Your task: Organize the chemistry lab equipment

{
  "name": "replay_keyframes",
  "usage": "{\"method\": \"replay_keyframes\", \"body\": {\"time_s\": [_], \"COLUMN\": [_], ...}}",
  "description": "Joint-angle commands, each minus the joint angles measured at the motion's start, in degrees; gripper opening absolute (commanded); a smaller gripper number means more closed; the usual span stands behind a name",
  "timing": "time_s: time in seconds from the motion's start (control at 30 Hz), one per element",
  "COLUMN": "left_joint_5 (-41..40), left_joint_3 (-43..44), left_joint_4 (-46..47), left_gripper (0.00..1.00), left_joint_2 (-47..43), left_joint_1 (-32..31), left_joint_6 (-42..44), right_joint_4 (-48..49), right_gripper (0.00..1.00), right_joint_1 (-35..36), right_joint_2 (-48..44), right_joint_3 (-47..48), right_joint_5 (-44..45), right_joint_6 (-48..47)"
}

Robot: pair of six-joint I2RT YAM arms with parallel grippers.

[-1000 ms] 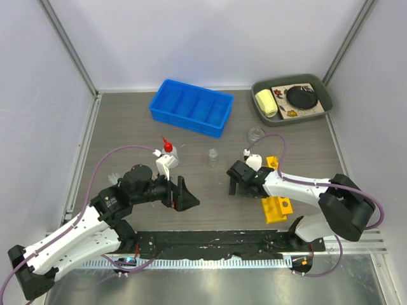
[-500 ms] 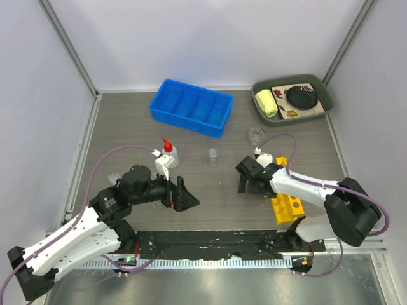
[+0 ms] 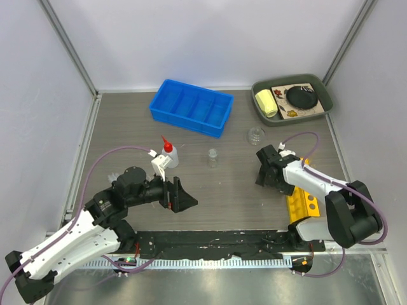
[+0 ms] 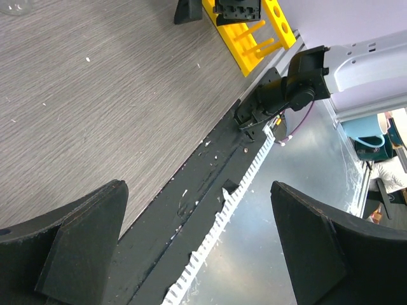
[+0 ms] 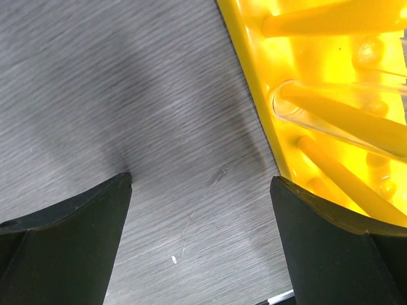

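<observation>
Seen from above, my left gripper [image 3: 184,196] hovers over the table [image 3: 127,127] at about 7 o'clock from its middle, with its two fingers spread wide and nothing between them. My left wrist camera shows the same gap [image 4: 197,197], with bare wood grain and the black front rail under it. The white squeeze bottle [image 3: 166,156] with the red nozzle stands upright just beyond that gripper, at 11 o'clock from it and apart from it. A small clear beaker [image 3: 212,157] stands near the middle of the table, and a second clear glass vessel [image 3: 255,135] stands at 2 o'clock from the middle. My right gripper [image 3: 260,169] sits at 3 o'clock, also spread apart and holding nothing. My right wrist camera shows table surface between its fingers [image 5: 200,184]. The yellow rack [image 3: 299,201] lies on its side at 4 o'clock from that gripper, near the front rail. In my right wrist view the rack [image 5: 331,57] is just beside my right-hand finger, and I cannot tell whether they touch. A clear tube [image 5: 318,117] lies among its yellow pegs. The blue bin [image 3: 191,107] sits at 12 o'clock. The green tray [image 3: 325,95] sits in the far corner at 1 o'clock.
</observation>
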Motion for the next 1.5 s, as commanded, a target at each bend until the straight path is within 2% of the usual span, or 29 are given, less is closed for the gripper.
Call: {"method": "replay_keyframes", "body": {"time_s": [0.0, 0.3, 0.6, 0.8, 0.97, 1.13, 1.3, 1.47], "left_joint_5": [0.4, 0.7, 0.7, 0.4, -0.8, -5.4, -10.7, -15.2], "left_joint_3": [-0.1, -0.2, -0.1, 0.0, 1.8, 9.3, 18.3, 29.4], "left_joint_4": [1.3, 1.4, 1.2, 0.8, -1.3, -6.8, -11.4, -19.4], "left_gripper": [1.0, 1.0, 1.0, 1.0, 1.0, 1.0, 1.0, 1.0], "left_joint_2": [-0.9, -1.3, -1.2, -1.0, 0.8, 5.9, 10.3, 20.5], "left_joint_1": [0.2, 0.2, 0.2, 0.2, 0.2, 0.3, 0.2, 0.5], "left_joint_6": [0.2, 0.1, 0.1, 0.1, 0.6, 1.1, 2.6, 6.1], "right_joint_4": [-0.7, 2.6, 5.4, 5.5, 1.3, -5.0, -9.8, -11.0], "right_gripper": [0.96, 0.96, 0.96, 0.96, 0.96, 0.96, 0.96, 0.96], "right_joint_1": [-3.3, -14.6, -19.9, -19.8, -13.1, -5.6, 1.5, 3.3], "right_joint_2": [2.2, 7.9, 12.9, 12.2, 6.6, 4.5, 6.7, 11.6], "right_joint_3": [2.5, 6.0, 7.8, 8.7, 13.4, 21.9, 34.4, 48.9], "right_joint_5": [1.3, 0.6, 2.5, 1.4, 3.5, 5.4, 8.7, 4.3], "right_joint_6": [-2.3, -6.9, -9.2, -9.7, -10.2, -9.5, -10.4, -13.5]}}
